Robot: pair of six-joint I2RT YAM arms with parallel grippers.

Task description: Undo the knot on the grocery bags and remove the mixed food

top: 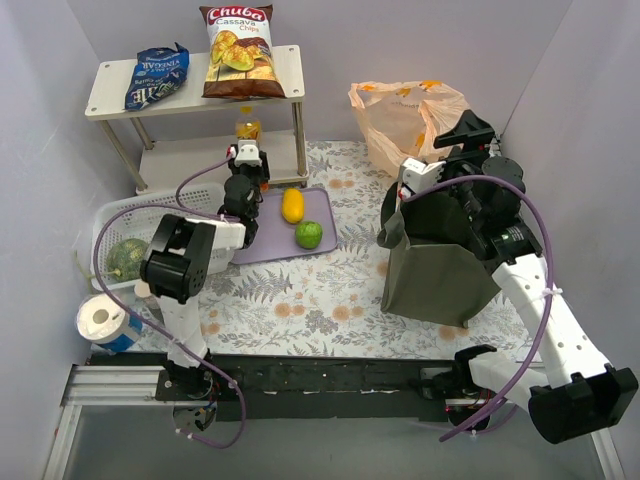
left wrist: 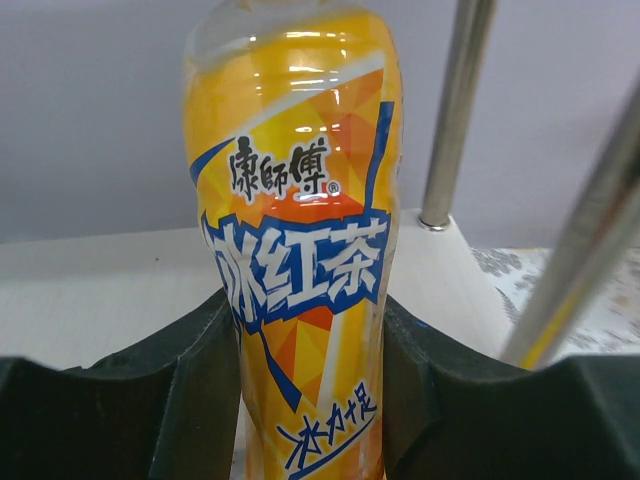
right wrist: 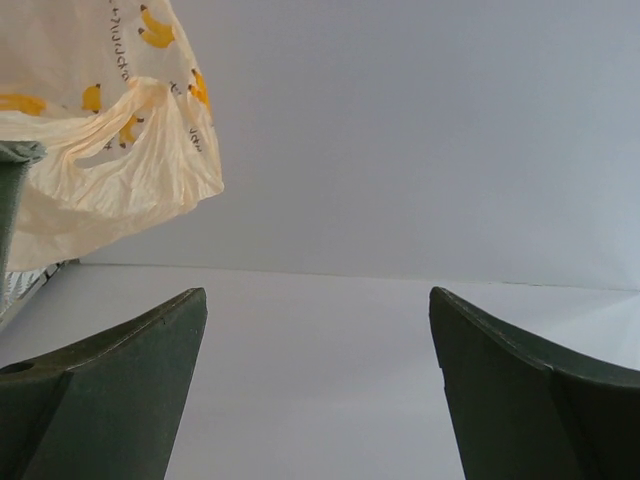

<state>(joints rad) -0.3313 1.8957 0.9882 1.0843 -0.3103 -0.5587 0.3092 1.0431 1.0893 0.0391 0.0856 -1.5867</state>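
The left tool (left wrist: pixel 310 312) is clamped on the orange drink bottle (left wrist: pixel 300 200), one finger on each side of its waist, holding it upright over the lower shelf (top: pixel 180 155) of the white rack, just beside a metal post (left wrist: pixel 455 110). The base is hidden, so I cannot tell whether it touches the shelf. To set it down well, I would lower it straight until the base sits flat, keep it clear of the post, part the fingers only once the bottle is supported, then back out level so neither finger tips it. The right tool (right wrist: pixel 315 300) hangs with its fingers spread wide and nothing between them, near the peach grocery bag (top: pixel 400 115) at the back of the tabletop (top: pixel 330 290); no knot can be made out on it
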